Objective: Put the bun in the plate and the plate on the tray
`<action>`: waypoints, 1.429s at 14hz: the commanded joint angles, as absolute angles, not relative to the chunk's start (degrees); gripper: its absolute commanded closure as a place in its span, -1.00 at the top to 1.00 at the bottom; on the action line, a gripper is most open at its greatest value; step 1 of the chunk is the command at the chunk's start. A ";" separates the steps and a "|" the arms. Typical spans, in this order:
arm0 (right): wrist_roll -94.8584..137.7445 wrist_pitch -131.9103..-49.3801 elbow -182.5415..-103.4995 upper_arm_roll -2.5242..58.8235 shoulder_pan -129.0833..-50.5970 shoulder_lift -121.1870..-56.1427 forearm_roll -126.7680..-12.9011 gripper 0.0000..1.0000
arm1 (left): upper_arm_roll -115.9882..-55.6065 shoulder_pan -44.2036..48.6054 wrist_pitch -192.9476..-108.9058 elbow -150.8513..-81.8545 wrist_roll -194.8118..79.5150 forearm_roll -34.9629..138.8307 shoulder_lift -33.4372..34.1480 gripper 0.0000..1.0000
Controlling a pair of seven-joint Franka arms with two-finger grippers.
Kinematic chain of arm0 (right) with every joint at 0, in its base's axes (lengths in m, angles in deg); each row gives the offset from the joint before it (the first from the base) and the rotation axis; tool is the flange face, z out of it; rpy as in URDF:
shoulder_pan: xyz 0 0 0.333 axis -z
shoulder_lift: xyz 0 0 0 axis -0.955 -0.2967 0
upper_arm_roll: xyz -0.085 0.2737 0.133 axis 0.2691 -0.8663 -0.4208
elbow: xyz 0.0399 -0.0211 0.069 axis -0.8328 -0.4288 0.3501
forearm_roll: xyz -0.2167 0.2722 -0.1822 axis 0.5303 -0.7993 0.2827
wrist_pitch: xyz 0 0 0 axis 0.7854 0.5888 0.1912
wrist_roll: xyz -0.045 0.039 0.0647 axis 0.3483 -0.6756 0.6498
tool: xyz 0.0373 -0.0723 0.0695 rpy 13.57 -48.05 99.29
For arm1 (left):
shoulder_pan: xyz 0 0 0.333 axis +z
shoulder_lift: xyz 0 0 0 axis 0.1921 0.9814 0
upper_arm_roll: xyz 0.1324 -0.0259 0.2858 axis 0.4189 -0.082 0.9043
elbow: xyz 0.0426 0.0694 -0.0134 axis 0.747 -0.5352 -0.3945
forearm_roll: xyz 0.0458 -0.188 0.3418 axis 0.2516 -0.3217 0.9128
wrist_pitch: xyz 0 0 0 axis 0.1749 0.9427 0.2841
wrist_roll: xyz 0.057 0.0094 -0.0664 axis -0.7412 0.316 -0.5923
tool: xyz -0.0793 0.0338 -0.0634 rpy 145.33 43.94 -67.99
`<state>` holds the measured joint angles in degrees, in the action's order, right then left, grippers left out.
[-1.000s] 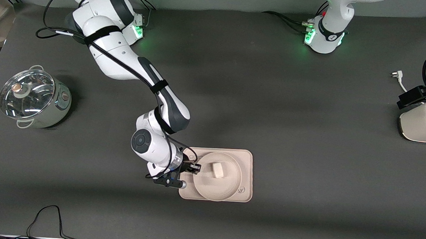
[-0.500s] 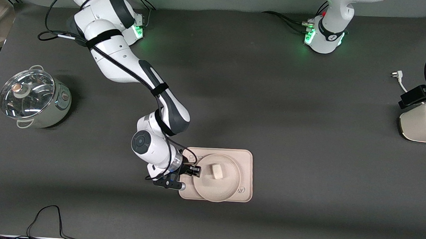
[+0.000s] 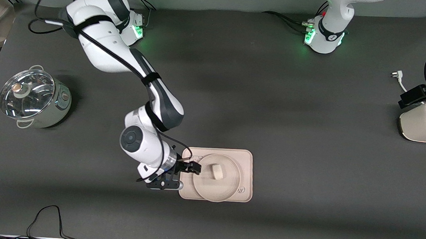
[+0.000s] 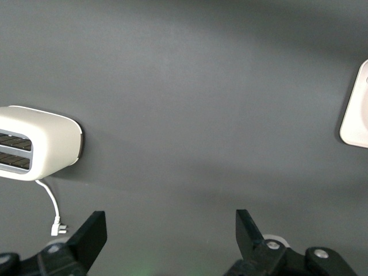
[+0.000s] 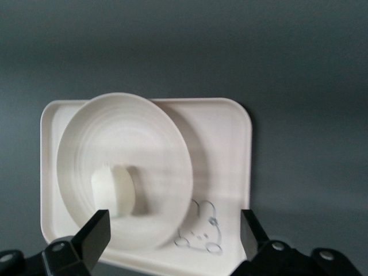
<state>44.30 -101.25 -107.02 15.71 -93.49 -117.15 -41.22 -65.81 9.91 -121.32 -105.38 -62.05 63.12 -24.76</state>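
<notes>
The cream-white bun (image 3: 217, 171) lies in the round beige plate (image 3: 227, 187), and the plate sits on the pinkish-beige rectangular tray (image 3: 246, 162) with its rabbit drawing. In the right wrist view the bun (image 5: 112, 191) rests in the plate (image 5: 161, 144) on the tray (image 5: 230, 149). My right gripper (image 3: 191, 167) is open and empty, just off the plate's rim at the tray's end toward the right arm; it also shows in the right wrist view (image 5: 174, 230). My left gripper (image 4: 171, 229) is open and empty above bare table; the left arm waits.
A cream-white electric pot with a glass lid (image 3: 33, 97) stands toward the right arm's end. A white toaster (image 3: 425, 123) with a white cord and a loose plug (image 3: 396, 74) stands toward the left arm's end; it also shows in the left wrist view (image 4: 37, 142).
My right gripper has let go of the plate's rim and drawn back a little toward the right arm's end. The plate, bun and tray have stayed in place.
</notes>
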 commanded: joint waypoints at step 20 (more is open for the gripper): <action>31.04 -65.02 -144.27 26.74 -79.42 -60.03 -35.36 1.00 | -65.63 10.11 -120.42 -106.20 -61.04 61.80 -24.91 1.00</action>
<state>31.26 -64.17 -139.58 27.31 -79.70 -63.82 -36.25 -65.79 9.91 -121.15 -106.14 -61.39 62.62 -24.41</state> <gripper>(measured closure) 0.000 0.000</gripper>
